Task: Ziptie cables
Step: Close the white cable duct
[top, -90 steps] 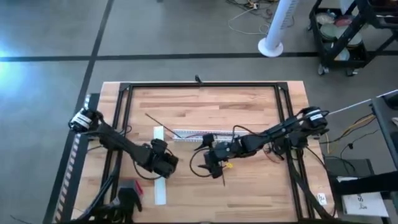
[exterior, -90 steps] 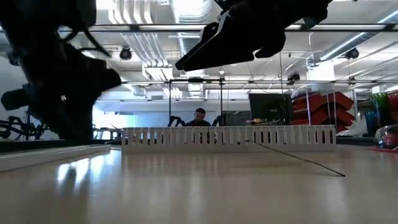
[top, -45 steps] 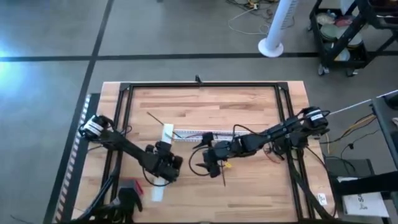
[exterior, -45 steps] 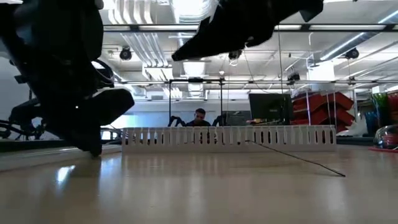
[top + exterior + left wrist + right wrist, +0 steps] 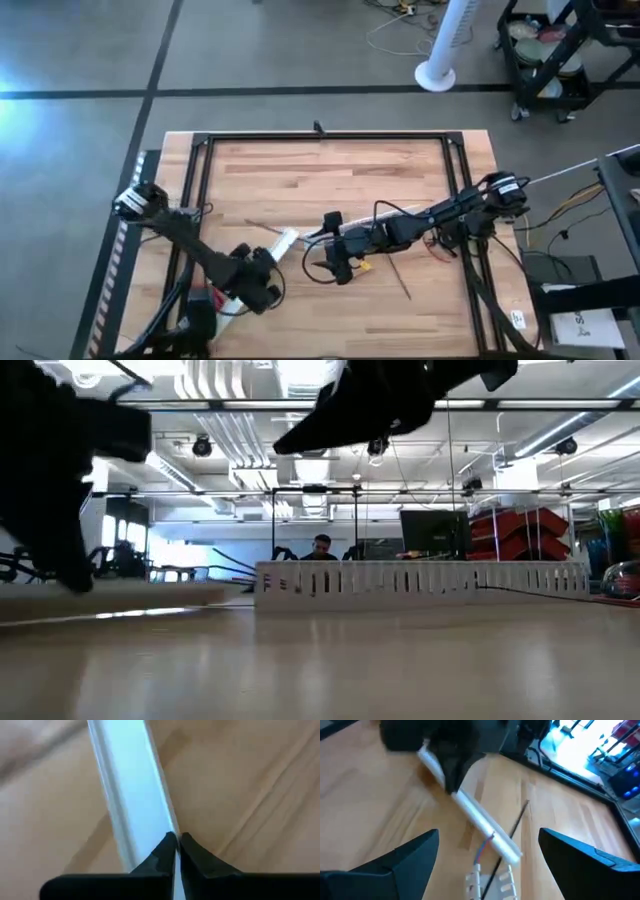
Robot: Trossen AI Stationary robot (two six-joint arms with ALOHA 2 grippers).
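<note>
My left gripper (image 5: pixel 255 288) is near the table's front left, shut on a long white flat strip (image 5: pixel 280 248). The strip slants from the gripper toward the table's middle (image 5: pixel 480 822). My right gripper (image 5: pixel 335 262) hangs open over the table's middle, just right of the strip's far end, with nothing between its fingers. A few thin reddish and blue wires (image 5: pixel 482 847), the cables, show at the end of a white slotted duct (image 5: pixel 490 880). The rest of the cables is hidden under the right arm. My left gripper pinches one long edge of the white strip (image 5: pixel 167 827) between its two fingertips (image 5: pixel 165 851). The fingers come from above, slanting along the strip. The strip runs away from the fingers, low over the wood, and whether it rests on the table I cannot tell.
The slotted duct (image 5: pixel 420 578) lies across the table's middle under the right arm. One thin dark stick (image 5: pixel 398 280) lies near the right gripper and another (image 5: pixel 262 227) lies left of centre. A black frame (image 5: pixel 320 137) rims the table.
My left gripper has gone toward the table's near left with the white strip. The strip has turned from lying near-to-far to slanting, and it has slid toward the near edge. The slotted duct has slid toward the right. The dark stick by the right gripper has shifted right and turned.
</note>
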